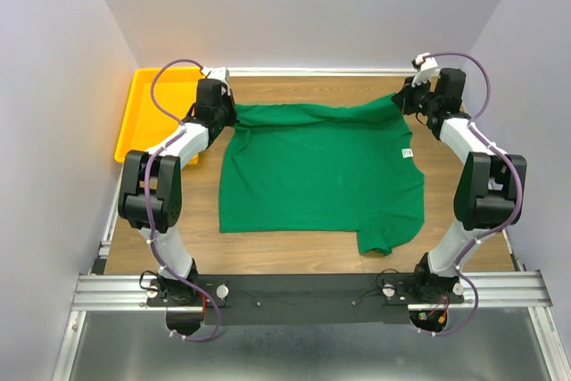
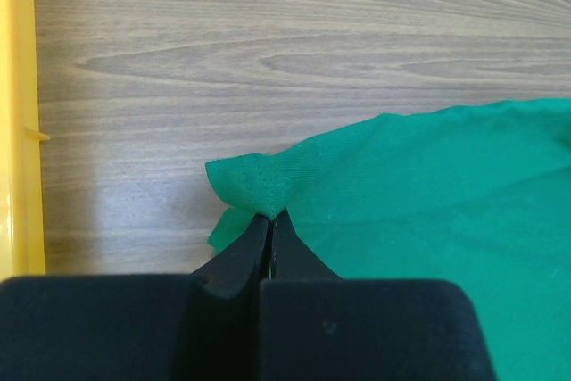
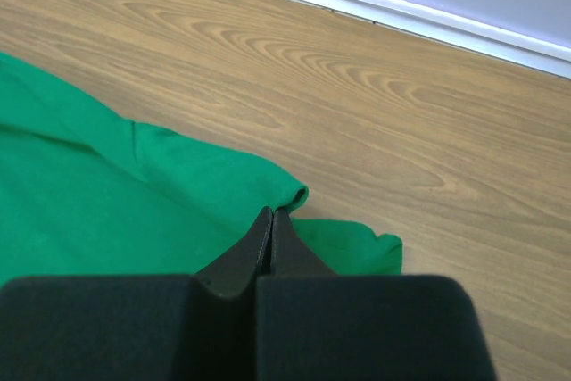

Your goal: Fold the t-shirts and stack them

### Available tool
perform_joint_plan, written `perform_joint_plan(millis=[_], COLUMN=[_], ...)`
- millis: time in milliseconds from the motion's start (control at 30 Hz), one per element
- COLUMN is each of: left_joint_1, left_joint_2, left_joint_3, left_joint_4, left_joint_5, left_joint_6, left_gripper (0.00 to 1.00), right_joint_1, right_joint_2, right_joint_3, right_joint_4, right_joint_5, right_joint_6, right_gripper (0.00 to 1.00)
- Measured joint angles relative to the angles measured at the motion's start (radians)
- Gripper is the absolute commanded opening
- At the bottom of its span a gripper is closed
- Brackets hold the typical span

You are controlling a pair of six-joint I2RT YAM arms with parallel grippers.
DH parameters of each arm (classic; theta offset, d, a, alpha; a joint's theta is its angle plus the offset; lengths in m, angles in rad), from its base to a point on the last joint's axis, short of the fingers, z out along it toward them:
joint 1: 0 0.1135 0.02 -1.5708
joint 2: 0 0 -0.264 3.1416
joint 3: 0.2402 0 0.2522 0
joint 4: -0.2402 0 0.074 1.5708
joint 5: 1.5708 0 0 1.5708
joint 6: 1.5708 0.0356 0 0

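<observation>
The wooden table (image 1: 294, 247) is your whole workspace, and the green t-shirt (image 1: 321, 171) lies spread across the middle of it. Its body is mostly flat and its far edge is drawn taut between your two arms. A sleeve (image 1: 385, 236) sticks out at the near right. The yellow tray (image 1: 147, 109) sits at the far left, well apart from the cloth.

Your left gripper (image 2: 270, 220) is pinched tight on the shirt's far left corner, with a small tuft of fabric bunched above the tips. Your right gripper (image 3: 270, 216) is clamped the same way on the far right corner. A small white label (image 1: 406, 153) shows near the right edge.

You look to be at the start of a fold, both far corners in hand. Next, lift the two together and carry them evenly toward the near edge, so the fold lands straight. Keep the tension matched, or one side will likely drag and skew.
</observation>
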Motion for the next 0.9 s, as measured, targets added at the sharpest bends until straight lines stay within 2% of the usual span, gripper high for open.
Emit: perform_joint_plan(millis=[900], left_joint_1=[0.019], left_joint_2=[-0.004], left_joint_3=[-0.01], left_joint_4=[-0.001], left_joint_5=[-0.027], left_joint_6=[0.043], left_gripper=[0.0], right_joint_1=[-0.042], right_joint_2=[0.0], right_joint_3=[-0.004], right_joint_4=[0.0], right_joint_5=[0.02], right_joint_6=[0.0], right_gripper=[0.01])
